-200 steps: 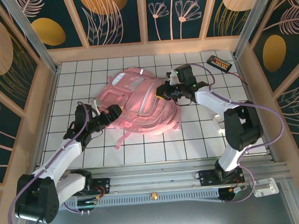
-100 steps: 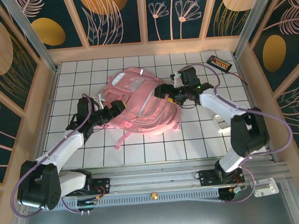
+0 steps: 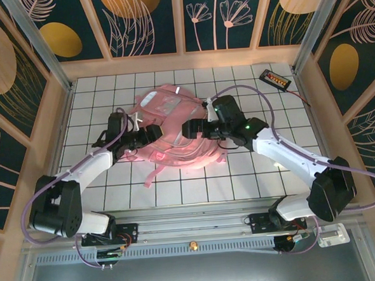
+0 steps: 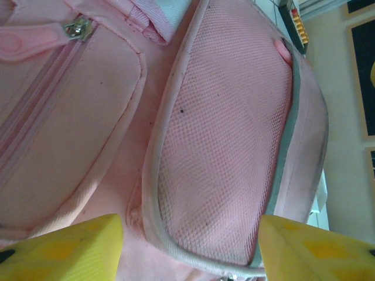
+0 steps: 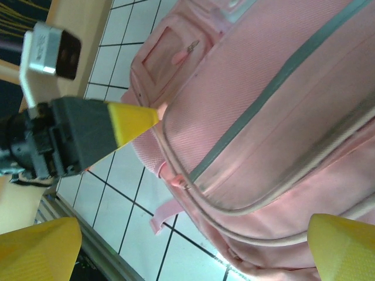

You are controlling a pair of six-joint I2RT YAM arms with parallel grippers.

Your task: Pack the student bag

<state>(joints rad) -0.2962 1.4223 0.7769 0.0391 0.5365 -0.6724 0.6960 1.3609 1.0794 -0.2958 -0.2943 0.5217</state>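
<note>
Left gripper (image 4: 190,249) is spread apart. Its 2 yellow fingertips (image 4: 70,246) sit in the bottom corners of the left wrist view, with the pink mesh side pocket (image 4: 228,134) of the student bag (image 3: 175,144) right between them (can't tell if the pads are actually pressing the fabric). Left of that pocket is a zipped compartment, with a metal zipper pull (image 4: 77,26) at the upper left.

In the top view that gripper (image 3: 150,135) is at the bag's left edge, pointing toward the right of the frame.

Right gripper (image 5: 190,246) is wide open and holding nothing, with its 2 yellow tips down in the bottom corners of its own view. Above them you get the bag's pink front with a grey reflective strip (image 5: 275,88) running diagonally. The left arm's yellow-tipped finger (image 5: 132,120) touches the bag's edge at centre left.

From above, the right gripper (image 3: 188,129) hangs over the middle of the bag, pointing left.

The bag itself lies flat in the centre of the white gridded table (image 3: 253,168), with a pink strap (image 3: 152,174) trailing toward the bottom of the frame. A small black box with orange markings (image 3: 276,79) sits in the table's upper right corner, well apart from the bag.
</note>
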